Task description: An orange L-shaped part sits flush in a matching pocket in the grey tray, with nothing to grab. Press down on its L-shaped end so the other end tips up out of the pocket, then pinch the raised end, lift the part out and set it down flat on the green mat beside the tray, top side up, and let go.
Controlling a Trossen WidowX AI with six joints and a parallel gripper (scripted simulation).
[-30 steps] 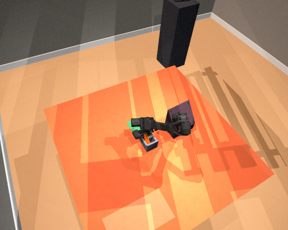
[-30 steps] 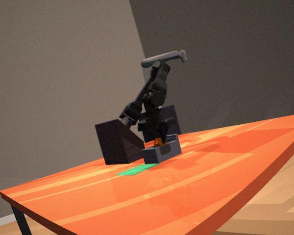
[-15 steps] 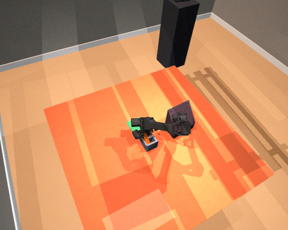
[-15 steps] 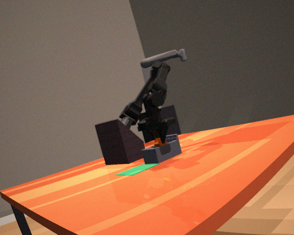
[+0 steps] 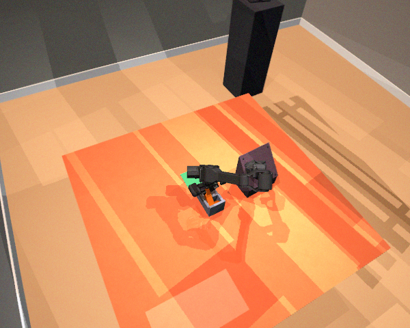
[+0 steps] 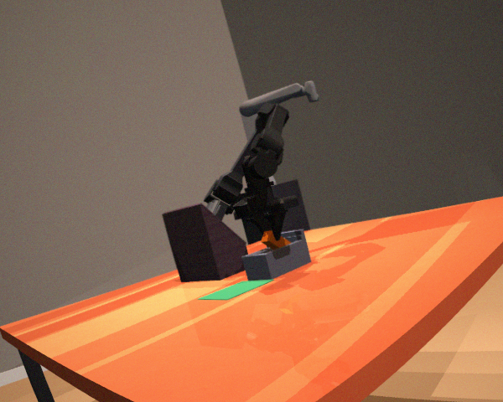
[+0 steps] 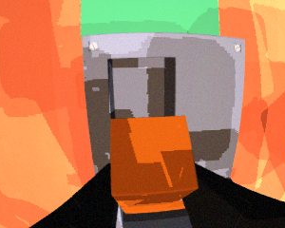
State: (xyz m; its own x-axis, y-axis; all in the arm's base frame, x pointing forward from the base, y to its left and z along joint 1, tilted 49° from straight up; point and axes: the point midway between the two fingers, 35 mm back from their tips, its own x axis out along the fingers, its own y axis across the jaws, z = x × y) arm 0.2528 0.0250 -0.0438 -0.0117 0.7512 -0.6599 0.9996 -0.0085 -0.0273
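Note:
The orange L-shaped part (image 5: 210,199) (image 6: 268,239) (image 7: 152,135) is tilted in the grey tray (image 5: 216,209) (image 6: 257,266) (image 7: 211,95). Its raised end stands above the tray's rim, and its other end is down in the pocket. My gripper (image 6: 274,236) (image 7: 148,170) is shut on the raised end, with one dark finger on each side of it in the wrist view. The pocket floor shows beyond the raised end. The fingers and arm partly hide the part in the top and exterior views. The green mat (image 5: 190,181) (image 6: 234,290) (image 7: 149,14) lies flat at the tray's end and bears nothing.
A dark purple block with a sloping face (image 5: 257,156) (image 6: 199,246) stands by the arm's base. The tray's walls stand close around the part and the fingers. A tall black column (image 5: 251,49) stands beyond the orange table.

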